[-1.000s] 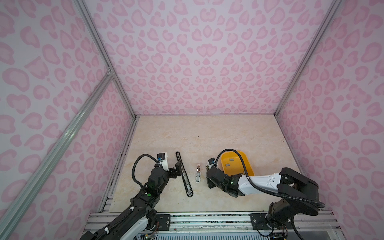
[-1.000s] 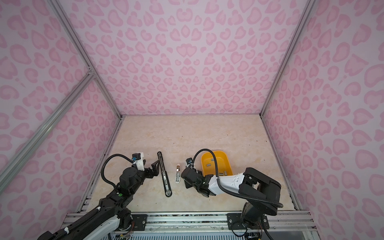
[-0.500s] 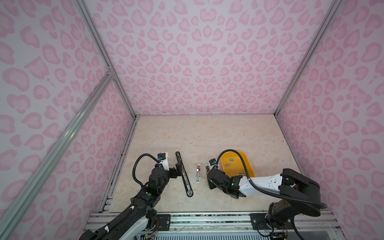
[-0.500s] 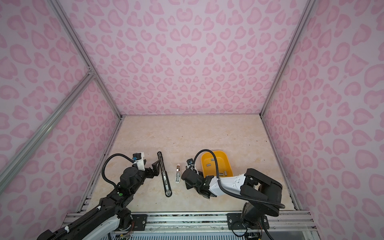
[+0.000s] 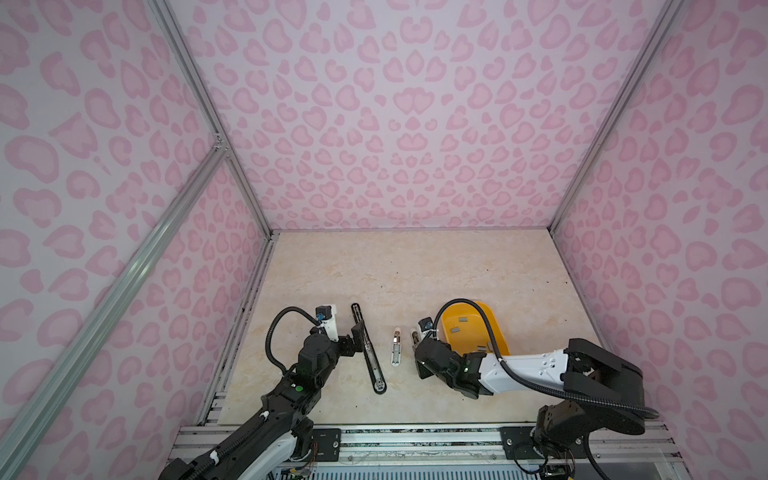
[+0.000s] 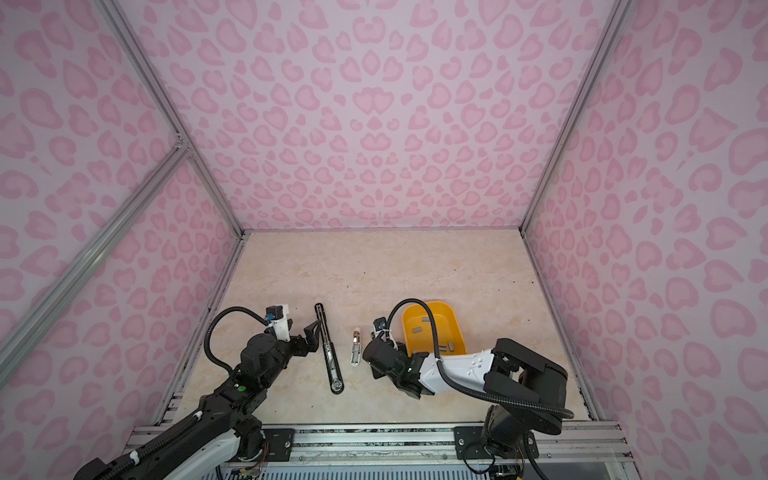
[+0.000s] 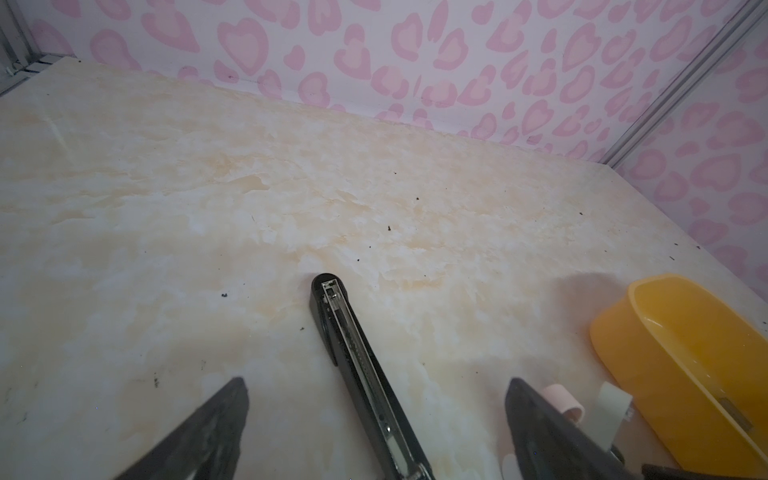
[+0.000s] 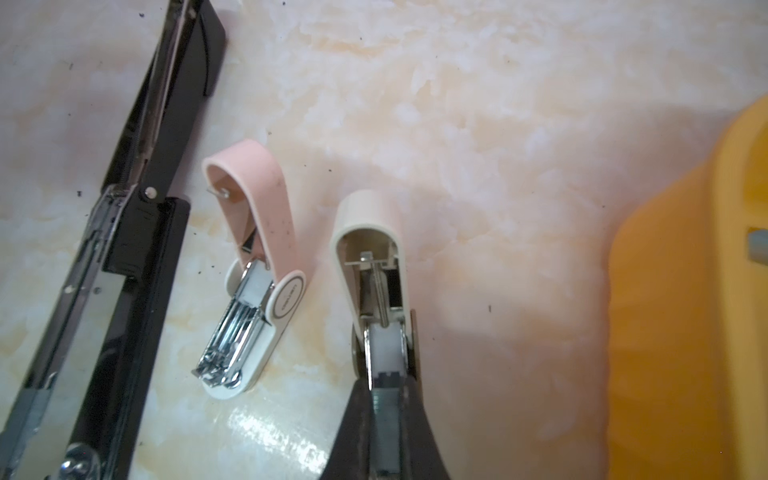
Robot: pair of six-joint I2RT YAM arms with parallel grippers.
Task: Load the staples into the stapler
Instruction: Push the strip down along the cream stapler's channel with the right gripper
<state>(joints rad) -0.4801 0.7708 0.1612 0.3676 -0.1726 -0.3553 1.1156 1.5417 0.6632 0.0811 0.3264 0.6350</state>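
- Left gripper (image 6: pixel 311 337): we find it no closer to the long black stapler (image 6: pixel 328 349) than a second earlier, its open fingers still clear of the stapler's sides.
- Right arm's elbow (image 5: pixel 602 368): we see it sit marginally further toward the right wall; the shift is barely perceptible.
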